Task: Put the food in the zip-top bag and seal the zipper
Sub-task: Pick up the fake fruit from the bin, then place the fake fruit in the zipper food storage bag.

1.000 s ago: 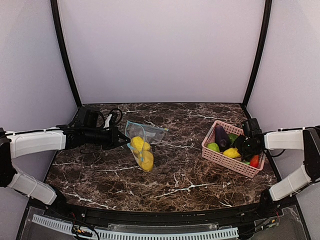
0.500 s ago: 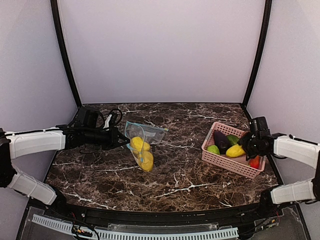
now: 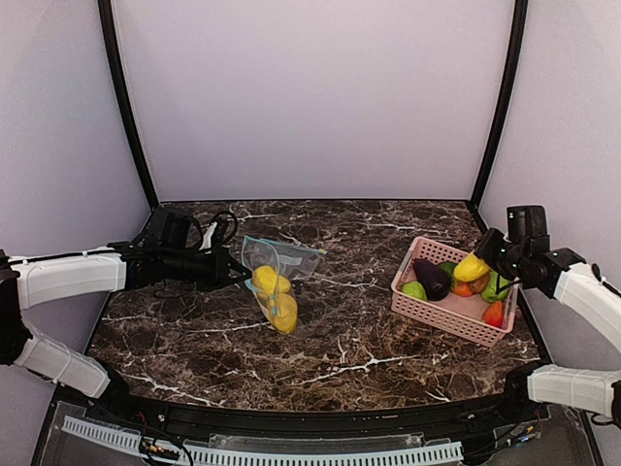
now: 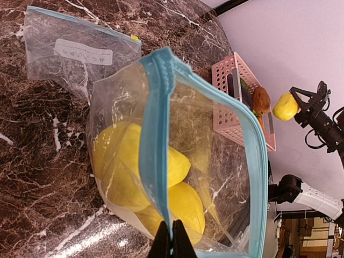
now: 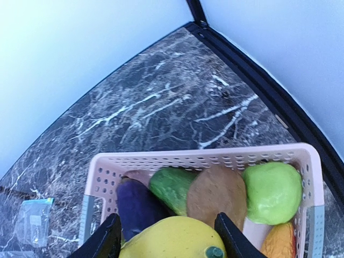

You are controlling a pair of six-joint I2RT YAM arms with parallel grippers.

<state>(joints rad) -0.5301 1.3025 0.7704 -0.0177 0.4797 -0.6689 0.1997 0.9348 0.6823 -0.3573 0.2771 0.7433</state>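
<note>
left end effector (image 4: pixel 172 243): fingers together, pinched on the zip-top bag (image 4: pixel 215 134) at its blue rim, mouth open | right end effector (image 5: pixel 166 236): partway apart, clamped on a yellow fruit (image 3: pixel 472 267) above the pink basket (image 3: pixel 437 313) by the bench (image 3: pixel 359 354) right edge | bag: two yellow fruits (image 4: pixel 134 161) inside | room: open marble between bag and basket

1. The worktop (image 3: pixel 369 340) has a dark brown marble pattern with thin white veins, and its surface is a little glossy.
2. Behind it stands a plain pale back wall (image 3: pixel 310 97); the side walls (image 3: pixel 58 126) have the same lilac-white colour.
3. Two black poles (image 3: pixel 126 97) rise from the back corners and lean outward toward the top.
4. A white slotted strip (image 3: pixel 291 453) runs along the near edge.
5. The light is soft and even.
</note>
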